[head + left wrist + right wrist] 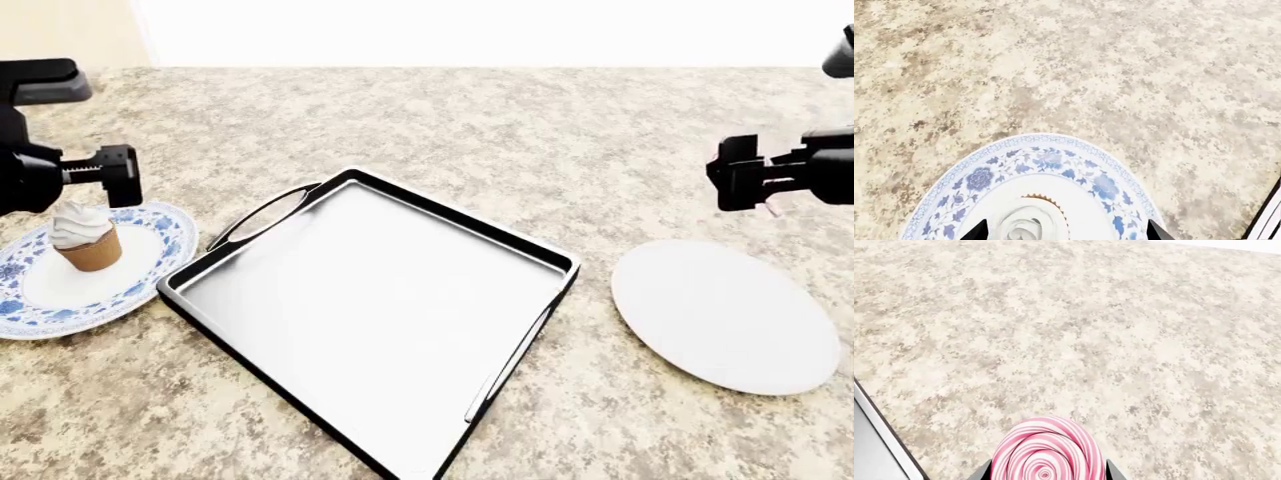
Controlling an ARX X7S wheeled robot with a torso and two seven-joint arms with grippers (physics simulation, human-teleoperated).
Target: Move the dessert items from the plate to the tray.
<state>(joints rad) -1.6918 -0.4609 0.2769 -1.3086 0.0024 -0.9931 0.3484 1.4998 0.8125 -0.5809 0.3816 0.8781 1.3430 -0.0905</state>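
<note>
Closest to the robot is the tray (pixel 387 320), sitting diagonally on the speckled stone counter (pixel 534 130), with nothing on its glossy grey-white inside. One oval handle cutout faces the far left, the other the near right.

On the left, touching or nearly touching the tray's corner, there's a blue-and-white patterned plate (pixel 154 245) with the cupcake (pixel 86 237) standing upright on it, tan wrapper and white swirl on top. On the right side of the tray, a bit apart from it, is a plain white plate (pixel 727 315) with nothing on it.

Further back and up, the left gripper (pixel 1065 231) hangs right over the cupcake. In its wrist view the two black fingertips are spread wide on either side of the frosting, not touching it.

The right gripper (pixel 1047 471) floats above the counter beyond the white plate. Its fingers are pinching the pink spiral lollipop (pixel 1047 450), one pressed on each edge of the candy disc. From the head view only a sliver of pink shows by that gripper.
</note>
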